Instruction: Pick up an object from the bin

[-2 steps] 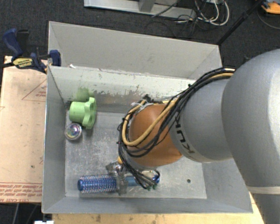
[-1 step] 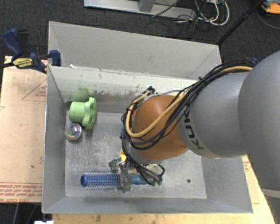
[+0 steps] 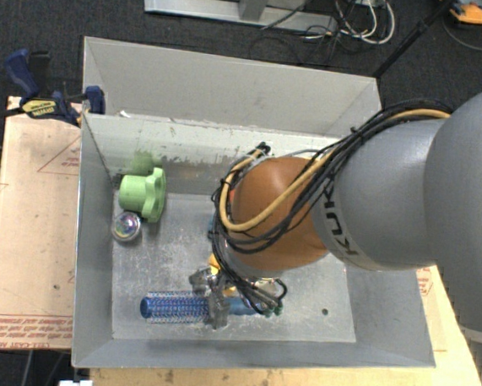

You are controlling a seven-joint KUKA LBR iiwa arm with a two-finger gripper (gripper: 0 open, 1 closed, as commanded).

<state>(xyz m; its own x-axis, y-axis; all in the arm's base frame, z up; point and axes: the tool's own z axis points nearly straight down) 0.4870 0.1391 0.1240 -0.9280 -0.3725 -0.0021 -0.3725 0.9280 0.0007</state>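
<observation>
Camera view
Gripper (image 3: 216,306): down at the right end of the blue bristly roller (image 3: 172,309); touching it or just over it, I can't tell.
Jaws: tucked under cables and wrist gear, so I can't tell whether they are wide or narrow.
Blue roller: lies flat, lengthwise near the front wall of the bin (image 3: 93,233), with only a thin strip of floor between them.
Green spool (image 3: 143,193): well behind the roller, near the back-left corner.
Silver ball (image 3: 126,226): between spool and roller, just beside the spool.
Open room: bare floor right of the roller, past the gripper, to the right wall.
</observation>
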